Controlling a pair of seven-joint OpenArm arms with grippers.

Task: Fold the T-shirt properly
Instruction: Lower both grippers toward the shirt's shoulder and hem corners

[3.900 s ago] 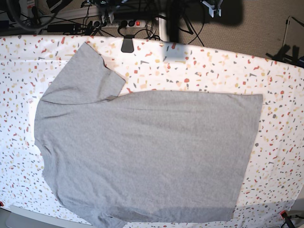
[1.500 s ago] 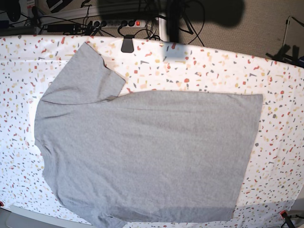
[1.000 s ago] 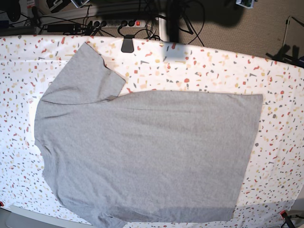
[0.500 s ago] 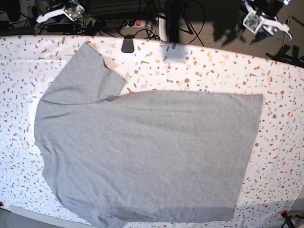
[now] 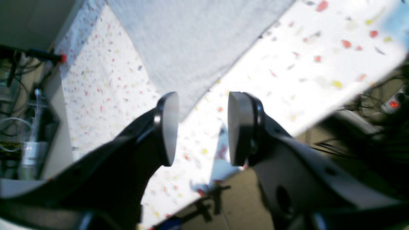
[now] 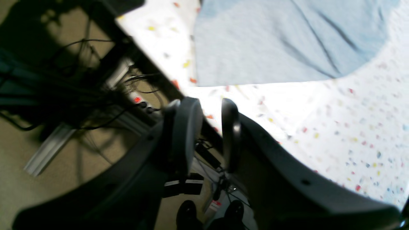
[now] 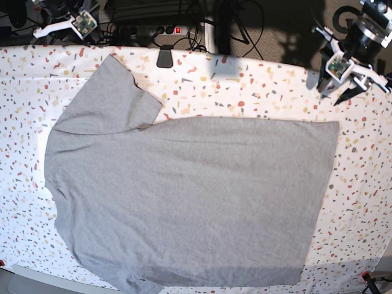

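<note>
- The T-shirt (image 7: 190, 196) lay flat and plain side up across the middle of the base view, spread over the terrazzo-patterned table (image 7: 269, 92).
- 1 sleeve (image 7: 107, 98) reached toward the upper left of that frame, with its tip near the table's far edge.
- The shirt's straight hem (image 7: 321, 196) ran down the right side of the frame, and its lower edge came close to the bottom of the frame.
- A small black clip (image 7: 164, 56) sat on the far table edge, just right of the sleeve tip.
- The left gripper (image 7: 339, 86) hung in the upper right of the base view, above the table and apart from the shirt's upper right corner.
- In the left wrist view the left gripper (image 5: 199, 127) had its 2 pads well apart with nothing between them; the grey cloth (image 5: 198, 41) filled the upper middle of that frame, beyond the pads.
- The right gripper (image 7: 46, 27) showed at the upper left corner of the base view, over the table's far edge and clear of the sleeve.
- In the right wrist view the right gripper (image 6: 211, 134) had its 2 pads a narrow gap apart and empty; the shirt (image 6: 281, 41) lay at the top of that frame, with a few soft creases.
- Cables and a power strip (image 7: 165, 29) lay on the floor behind the table, at the top of the base view.
</note>
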